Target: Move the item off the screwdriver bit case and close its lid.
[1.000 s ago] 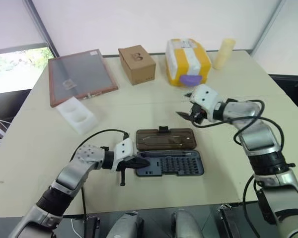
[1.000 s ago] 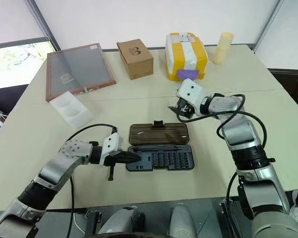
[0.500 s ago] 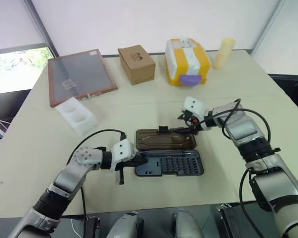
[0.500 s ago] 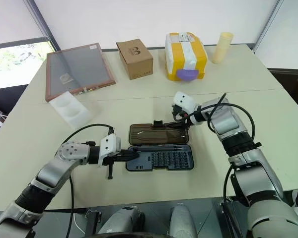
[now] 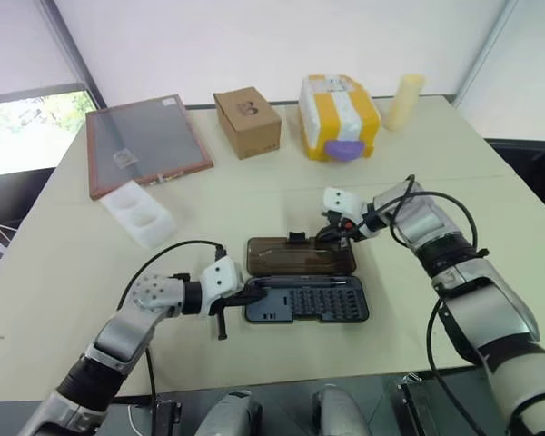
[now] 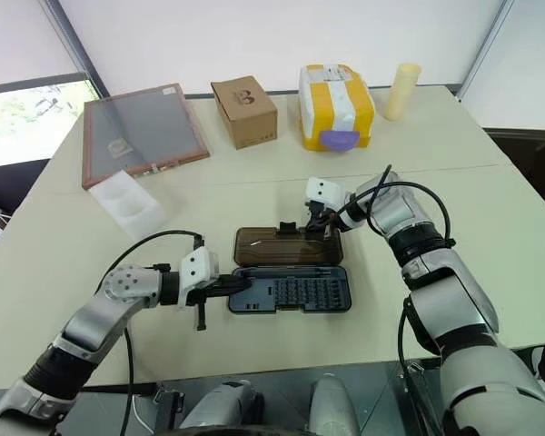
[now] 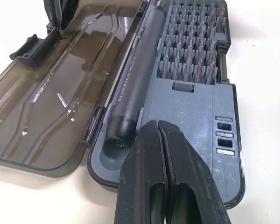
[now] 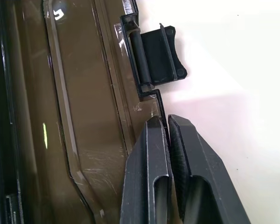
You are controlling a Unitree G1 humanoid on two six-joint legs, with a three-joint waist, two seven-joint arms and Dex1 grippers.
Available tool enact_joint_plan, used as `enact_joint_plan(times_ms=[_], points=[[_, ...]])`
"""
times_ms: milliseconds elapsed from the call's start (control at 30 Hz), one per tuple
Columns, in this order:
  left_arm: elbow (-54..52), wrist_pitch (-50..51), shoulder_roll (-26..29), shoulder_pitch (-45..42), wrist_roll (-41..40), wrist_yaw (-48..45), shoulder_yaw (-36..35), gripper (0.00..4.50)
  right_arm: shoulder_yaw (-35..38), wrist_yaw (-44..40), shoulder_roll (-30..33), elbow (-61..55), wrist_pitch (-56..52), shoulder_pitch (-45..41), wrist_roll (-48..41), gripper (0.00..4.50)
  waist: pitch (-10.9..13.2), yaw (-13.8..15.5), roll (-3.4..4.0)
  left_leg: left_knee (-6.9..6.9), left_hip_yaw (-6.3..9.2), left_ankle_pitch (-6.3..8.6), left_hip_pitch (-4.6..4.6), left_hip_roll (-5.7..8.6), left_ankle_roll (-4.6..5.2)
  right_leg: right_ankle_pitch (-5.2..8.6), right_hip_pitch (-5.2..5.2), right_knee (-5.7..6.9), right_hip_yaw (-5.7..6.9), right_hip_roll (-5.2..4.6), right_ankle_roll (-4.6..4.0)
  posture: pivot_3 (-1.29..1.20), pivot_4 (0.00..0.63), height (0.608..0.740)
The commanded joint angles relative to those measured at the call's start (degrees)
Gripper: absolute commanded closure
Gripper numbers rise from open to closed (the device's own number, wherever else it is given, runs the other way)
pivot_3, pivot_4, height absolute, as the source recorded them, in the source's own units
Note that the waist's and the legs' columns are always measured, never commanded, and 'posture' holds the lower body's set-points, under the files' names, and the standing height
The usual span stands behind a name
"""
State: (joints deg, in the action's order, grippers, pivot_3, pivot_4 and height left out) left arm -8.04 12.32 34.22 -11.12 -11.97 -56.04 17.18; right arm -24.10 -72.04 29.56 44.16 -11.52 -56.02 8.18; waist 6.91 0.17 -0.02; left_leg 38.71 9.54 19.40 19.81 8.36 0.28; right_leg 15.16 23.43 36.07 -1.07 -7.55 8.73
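Note:
The screwdriver bit case lies open in the middle of the table. Its brown see-through lid (image 5: 300,255) lies flat on the far side. The grey base (image 5: 311,302) on the near side holds rows of bits (image 7: 191,51) and a dark screwdriver (image 7: 133,79). My left gripper (image 5: 254,292) is shut, and its tips (image 7: 157,125) rest on the base's left end beside the screwdriver's butt. My right gripper (image 5: 330,233) is also shut, with its tips (image 8: 165,122) against the lid's far rim, just right of the black latch (image 8: 156,53).
A wood-framed panel (image 5: 145,141) and a white foam tray (image 5: 141,212) lie at the far left. A cardboard box (image 5: 247,109), a yellow-and-white box (image 5: 338,115) and a cream cylinder (image 5: 401,88) stand along the back. A black cable loops by my left wrist.
My right gripper came down and leftward from above the table to the lid's far rim by the latch. The left gripper has stayed at the base's left end.

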Motion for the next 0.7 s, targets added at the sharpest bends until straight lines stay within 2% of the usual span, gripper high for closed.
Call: enact_joint_plan(times_ms=[33,200,333,500,700], points=[[3.5,2.7,1.0,2.6,2.9,0.2,1.9,4.5,-1.2,3.5,-1.7,2.0,1.9,2.7,2.8,4.47,-0.1,0.0,-0.05,-0.13,0.0,0.0,-0.21,0.0,0.0,0.0,-0.09,-0.05,-0.01,0.0,0.0,0.0,0.15,0.74],[3.6,2.7,1.1,2.6,2.8,0.3,1.6,4.5,2.2,15.4,2.4,-8.1,12.7,5.6,6.7,4.47,-0.4,-0.3,-0.07,-0.52,-0.06,-0.02,-0.55,-0.02,-0.04,0.01,-0.2,-0.18,-0.06,0.01,-0.01,0.0,0.15,0.74],[3.9,2.5,1.5,2.5,2.6,-0.3,1.2,4.5,7.6,21.8,6.3,-26.4,14.8,13.1,7.3,4.47,-0.3,-0.5,0.09,-0.51,-0.11,-0.07,-0.34,0.0,-0.1,0.0,-0.07,-0.11,-0.15,0.0,-0.01,0.0,0.15,0.74],[4.4,2.2,1.8,1.7,2.5,-1.7,1.0,4.5,10.5,24.3,8.3,-44.5,11.9,22.3,8.3,4.47,0.0,0.0,0.3,-0.57,-0.12,-0.07,-0.3,0.0,-0.1,0.01,0.04,-0.08,-0.17,0.0,0.0,0.0,0.15,0.74],[3.6,4.8,0.8,0.5,-0.8,-2.9,-0.9,4.5,10.9,26.4,8.4,-52.3,9.7,26.9,10.8,4.47,0.1,0.3,0.29,-0.58,-0.18,-0.07,-0.29,-0.02,-0.1,0.01,0.05,-0.12,-0.2,0.01,-0.01,0.0,0.15,0.74]])
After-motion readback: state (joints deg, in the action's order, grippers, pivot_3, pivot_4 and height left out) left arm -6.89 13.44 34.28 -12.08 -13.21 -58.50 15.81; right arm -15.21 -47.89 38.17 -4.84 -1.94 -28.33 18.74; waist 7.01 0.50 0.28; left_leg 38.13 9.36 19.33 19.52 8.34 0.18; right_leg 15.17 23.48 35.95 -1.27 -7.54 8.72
